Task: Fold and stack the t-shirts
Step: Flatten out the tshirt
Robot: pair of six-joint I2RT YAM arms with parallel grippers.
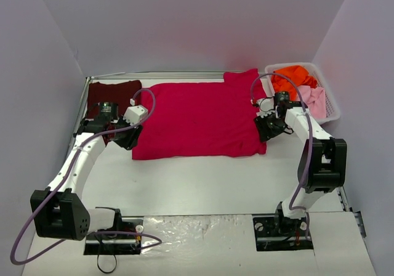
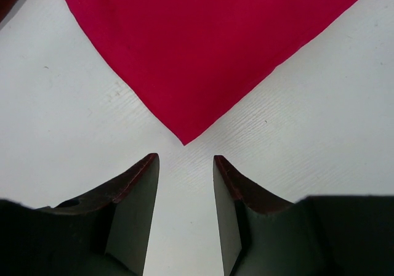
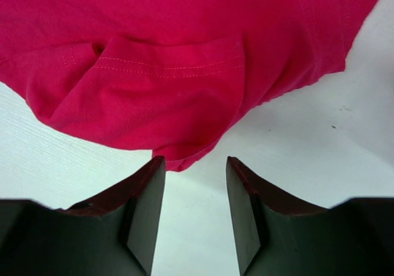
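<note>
White surface (image 1: 203,177), crimson t-shirt (image 1: 200,119) spread flat at centre, left pincer (image 2: 184,159) apart at its 8 o'clock corner, right pincer (image 3: 196,160) apart at its 4 o'clock edge

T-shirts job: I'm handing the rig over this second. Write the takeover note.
Both open and empty: left tool at the near-left corner of the crimson shirt, right tool at its bunched near-right corner.
Crimson shirt lies spread out in the middle; maroon shirt far left, apparently folded; orange shirt and pink shirt in the basket.
Done: possibly the maroon one.
Left: fold the crimson, stack it, then the basket pair.
</note>
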